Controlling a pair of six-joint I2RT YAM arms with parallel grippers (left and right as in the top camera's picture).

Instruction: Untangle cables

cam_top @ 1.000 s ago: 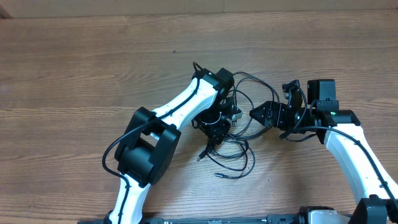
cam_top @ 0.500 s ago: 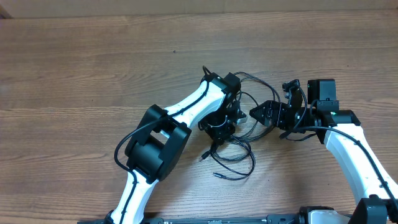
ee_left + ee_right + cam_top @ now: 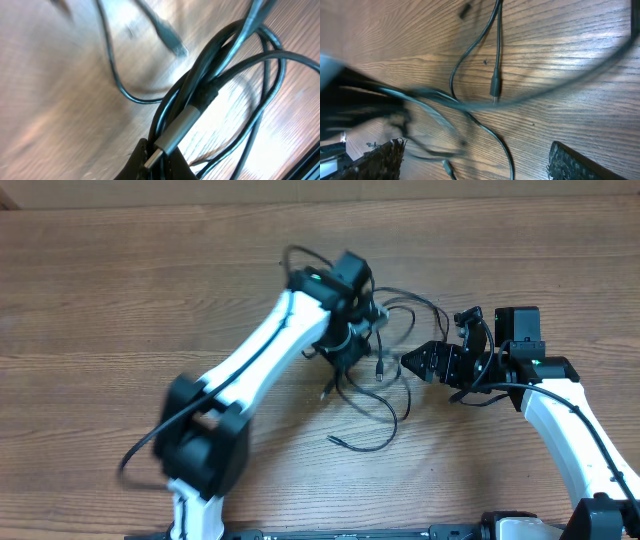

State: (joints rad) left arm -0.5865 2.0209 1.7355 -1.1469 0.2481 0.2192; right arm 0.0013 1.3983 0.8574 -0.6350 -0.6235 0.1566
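**Left arm swung up with the bundle; right side hasn't moved**

Since a second ago, the white left arm (image 3: 260, 350) has swept away from the table's near edge. The left gripper (image 3: 161, 164) has also closed. It now pinches several strands of the thin black flexible cables (image 3: 206, 64), right beside a silver-sleeved plug (image 3: 176, 131).

We read the grip as an anchor: hold one end up, let the rest hang and spread. It's partly working. Loose loops trail down onto the brown wood-grain table (image 3: 120, 290), with one free end lying apart toward the near edge. The knot itself doesn't look undone yet.

Pose: left arm is stretched long and diagonal, wrist bent down over the tangle, motion-blurred.

The right arm (image 3: 560, 410) is folded in from the right. The right gripper (image 3: 425, 363) has its jaws spread wide and holds nothing, aimed at the hanging strands just beside it. We think it's staged to take a second strand and pull opposite.
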